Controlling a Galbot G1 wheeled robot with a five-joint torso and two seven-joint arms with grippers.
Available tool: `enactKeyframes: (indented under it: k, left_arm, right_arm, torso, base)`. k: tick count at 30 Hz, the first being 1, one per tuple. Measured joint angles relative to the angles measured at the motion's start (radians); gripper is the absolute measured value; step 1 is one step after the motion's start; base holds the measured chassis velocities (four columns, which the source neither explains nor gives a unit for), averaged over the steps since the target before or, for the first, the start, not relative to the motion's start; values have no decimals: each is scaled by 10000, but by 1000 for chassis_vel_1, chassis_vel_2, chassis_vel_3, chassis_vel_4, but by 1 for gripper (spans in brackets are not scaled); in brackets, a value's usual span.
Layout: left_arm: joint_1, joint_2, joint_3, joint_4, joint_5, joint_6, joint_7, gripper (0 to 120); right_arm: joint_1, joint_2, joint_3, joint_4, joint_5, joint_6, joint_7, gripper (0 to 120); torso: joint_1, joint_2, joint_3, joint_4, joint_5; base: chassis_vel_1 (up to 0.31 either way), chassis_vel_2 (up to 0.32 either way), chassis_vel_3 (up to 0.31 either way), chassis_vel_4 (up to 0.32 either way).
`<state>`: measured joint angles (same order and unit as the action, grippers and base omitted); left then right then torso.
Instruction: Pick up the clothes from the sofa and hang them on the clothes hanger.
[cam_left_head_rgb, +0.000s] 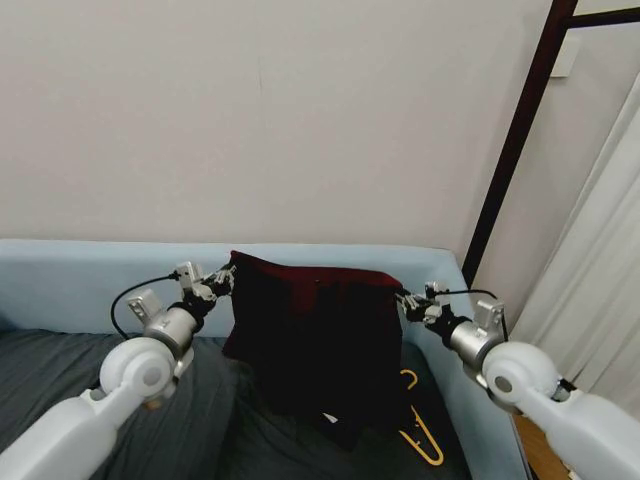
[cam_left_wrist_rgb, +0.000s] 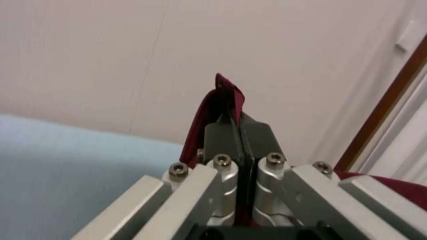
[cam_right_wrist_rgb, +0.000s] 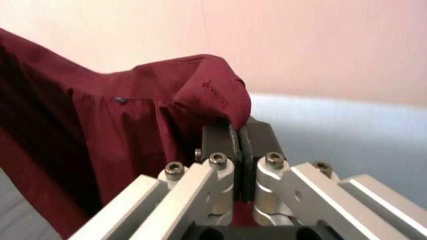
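Mid-frame, the left hand (cam_left_head_rgb: 224, 278) and right hand (cam_left_head_rgb: 404, 301) each clamp a top corner of the red shirt (cam_left_head_rgb: 315, 340), spread above the sofa (cam_left_head_rgb: 80, 270). A yellow hanger (cam_left_head_rgb: 422, 432) lies lower right.

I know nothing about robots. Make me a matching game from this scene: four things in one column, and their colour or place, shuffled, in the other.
Things:
1. red shirt
2. yellow hanger
3. sofa
4. dark pole

Descriptions:
A. light blue back, grey seat
B. lying on the seat
C. held up between the left gripper and right gripper, both shut on it
D. upright by the wall, on the robot's right

Pairs: 1-C, 2-B, 3-A, 4-D
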<state>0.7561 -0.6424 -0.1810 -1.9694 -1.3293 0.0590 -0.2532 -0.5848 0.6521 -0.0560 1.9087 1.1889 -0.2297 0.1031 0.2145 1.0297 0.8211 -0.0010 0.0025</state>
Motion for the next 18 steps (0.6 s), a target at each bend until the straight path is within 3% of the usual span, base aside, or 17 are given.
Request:
enactKeyframes:
  k: [9,12,15,18]
  left_arm:
    - [-1076,1386,-231,-692,-1058,144,-185,0]
    - [-1250,2002,-512,-1246,-1499,144,-324,0]
    - [-1025,2443,-927,-1775,-1738,173,-384,0]
    - [8,3030,-2196,-2655,-2074,236,-412,0]
  right_arm:
    - [1430,-761,218,761,1566,-250,384,0]
    - [1631,-1277,788,1369,2221,-488,509,0]
    - [1332,-1820,1372,1906,2593,-642,588,0]
    - [624,-2636,2373,2836,3237,-823,709,0]
  torso:
    - [1,0,0,-2,0]
    - [1,0,0,-1,2]
    - [0,0,0,-8,0]
    - [0,0,0,-5,5]
  base:
    - [0,0,0,0]
    - [0,0,0,0]
    - [0,0,0,0]
    - [0,0,0,0]
